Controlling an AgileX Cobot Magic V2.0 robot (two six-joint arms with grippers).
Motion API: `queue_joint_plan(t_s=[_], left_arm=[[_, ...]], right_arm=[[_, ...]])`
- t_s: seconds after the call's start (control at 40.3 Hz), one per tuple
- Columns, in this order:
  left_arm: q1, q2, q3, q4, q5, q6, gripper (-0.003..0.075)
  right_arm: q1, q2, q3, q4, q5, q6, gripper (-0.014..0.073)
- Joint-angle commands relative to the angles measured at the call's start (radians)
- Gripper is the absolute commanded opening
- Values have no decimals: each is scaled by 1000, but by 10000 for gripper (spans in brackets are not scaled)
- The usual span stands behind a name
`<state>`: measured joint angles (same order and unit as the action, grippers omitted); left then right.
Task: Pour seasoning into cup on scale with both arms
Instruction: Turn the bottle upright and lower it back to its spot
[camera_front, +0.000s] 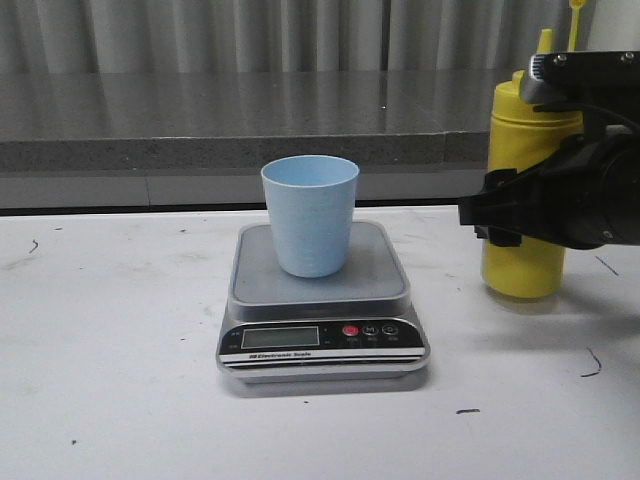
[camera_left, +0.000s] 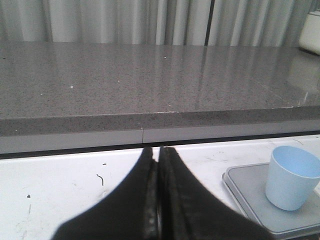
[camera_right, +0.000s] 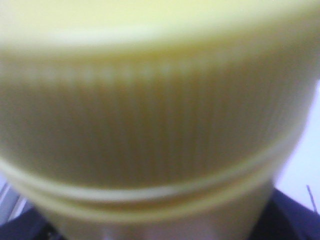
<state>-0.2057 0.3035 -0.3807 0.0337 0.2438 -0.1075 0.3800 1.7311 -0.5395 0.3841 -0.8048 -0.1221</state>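
step: right gripper (camera_front: 500, 215) holding seasoning (camera_front: 525, 190) | left gripper (camera_left: 158, 200) idling, clenched empty | advice: lifting upright toward cup (camera_front: 310, 214) on scale (camera_front: 322, 300)

A white table (camera_front: 110, 380) fills the near part of the front view. Its surface carries small dark marks and scratches, for example one near the right edge (camera_front: 592, 362). Behind the table runs a grey speckled counter (camera_front: 200, 125) with a lighter grey band under its front edge. Behind the counter hangs a pale grey curtain (camera_front: 250, 35) with vertical folds. A white object (camera_left: 311, 31) stands on the counter; it is too cut off to identify.
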Motion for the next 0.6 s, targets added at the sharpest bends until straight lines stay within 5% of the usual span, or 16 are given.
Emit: queue_joint_plan(t_s=[0.0, 0.57], left_arm=[[2, 8, -25, -8, -86, -11, -20], [2, 8, -25, -8, -86, -11, -20]], right_arm=[[1, -33, -23, 0, -129, 4, 306], [1, 10, -23, 0, -126, 4, 306]])
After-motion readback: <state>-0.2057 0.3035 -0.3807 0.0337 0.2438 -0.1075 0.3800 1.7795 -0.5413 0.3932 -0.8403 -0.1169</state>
